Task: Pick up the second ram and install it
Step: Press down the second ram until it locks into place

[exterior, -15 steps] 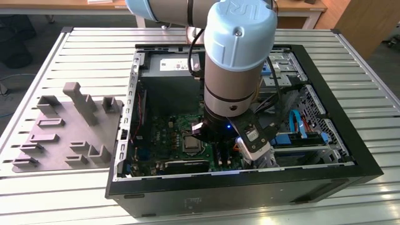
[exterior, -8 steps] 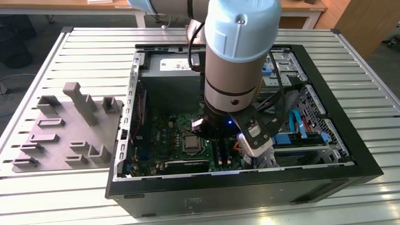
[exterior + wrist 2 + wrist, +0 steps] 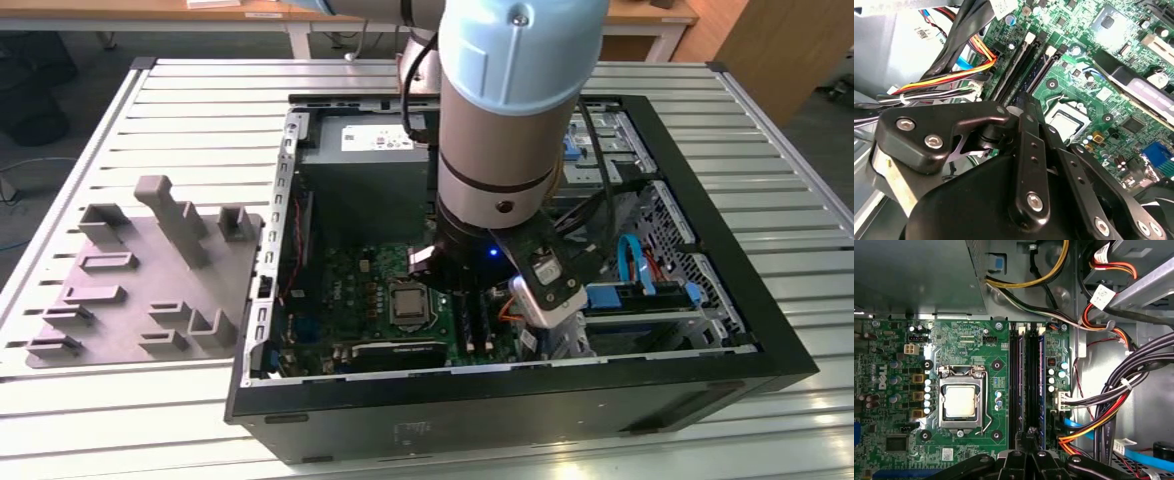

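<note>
My gripper point(image 3: 465, 272) is down inside the open computer case point(image 3: 747, 340), over the motherboard point(image 3: 974, 345). In both wrist views its black fingers are drawn together, and the tips point(image 3: 1030, 432) sit right above the long black ram slots point(image 3: 1026, 380) beside the processor socket point(image 3: 960, 401). The fingertips point(image 3: 1026, 102) nearly touch one end of the slots point(image 3: 1026, 65). The second ram is hidden: the slots look dark from above, and I cannot tell whether a stick sits in the one under the tips.
A grey plastic tray point(image 3: 134, 290) with upright posts lies on the slatted table, at the exterior view's left of the case. Bundles of black, red, yellow and blue cables point(image 3: 1114, 405) crowd the side of the slots. The power supply point(image 3: 914, 275) and the drive bays point(image 3: 627, 150) line the case walls.
</note>
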